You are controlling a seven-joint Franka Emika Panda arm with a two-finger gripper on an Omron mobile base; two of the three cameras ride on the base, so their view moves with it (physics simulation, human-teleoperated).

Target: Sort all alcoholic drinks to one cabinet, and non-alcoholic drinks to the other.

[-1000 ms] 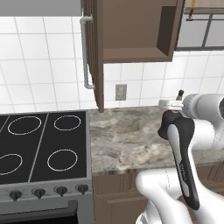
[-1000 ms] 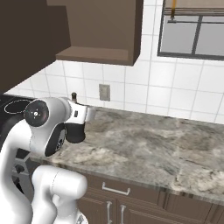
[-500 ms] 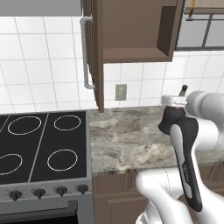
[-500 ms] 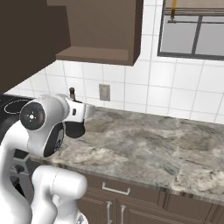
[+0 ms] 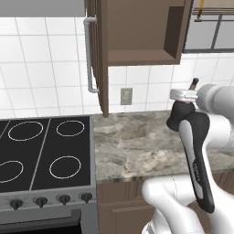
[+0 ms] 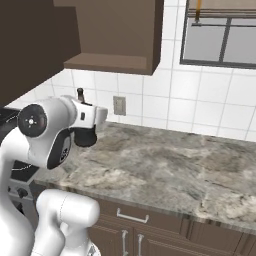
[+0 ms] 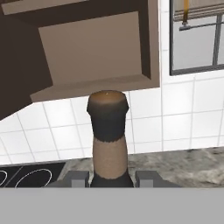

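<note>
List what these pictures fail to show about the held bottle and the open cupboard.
- Squat black glass bottle: the grey band in the hand view hides its body, and its label is unseen.
- Open dark brown wall cupboard: top cut off in every view, upper contents unseen.
- Gripper: finger contact hidden in the hand view.

Matt brown wooden cabinet (image 5: 137,32), glossy white tiles (image 6: 210,100), mottled stone counter (image 6: 165,165).

1. I see a black bottle (image 7: 108,140) with a tan neck band.
2. The surface (image 5: 137,141) is mottled grey-brown marble.
3. The cabinet (image 5: 137,32) is dark brown; the wall tiles (image 6: 200,110) are white.
</note>
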